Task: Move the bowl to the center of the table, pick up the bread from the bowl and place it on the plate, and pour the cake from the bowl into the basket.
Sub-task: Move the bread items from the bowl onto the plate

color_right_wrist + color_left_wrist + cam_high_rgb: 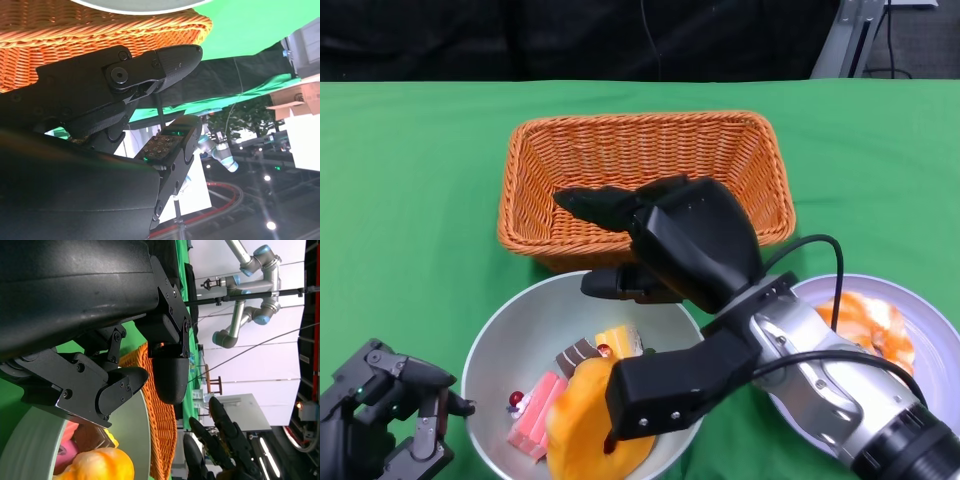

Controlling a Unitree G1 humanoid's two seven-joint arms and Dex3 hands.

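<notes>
Nearest the camera, at the lower left of the head view, the left hand (382, 412) is seen low beside the bowl, its black fingers loosely apart and nothing held in them. Just to its right, the round pale grey bowl (495, 335) is set on the green tablecloth (410, 180). Inside it, an orange-yellow piece of bread (582, 425) is seen at the near side, with a pink-and-white cake slice (538, 415), a brown-topped cake piece (577, 355) and a small yellow cake piece (622, 340) lying beside and behind it.

The silver right forearm (820, 385) is reached in from the lower right, across the bowl's right side. The right hand (650, 225) is held above the bowl's far rim and the basket's near wall, its fingers stretched out and spread, with nothing gripped.

At the right, a round white plate (930, 320) is partly hidden by the forearm; an orange-and-white food item (865, 320) is lying on it.

Farther back, the rectangular woven orange wicker basket (620, 150) is standing just behind the bowl.
</notes>
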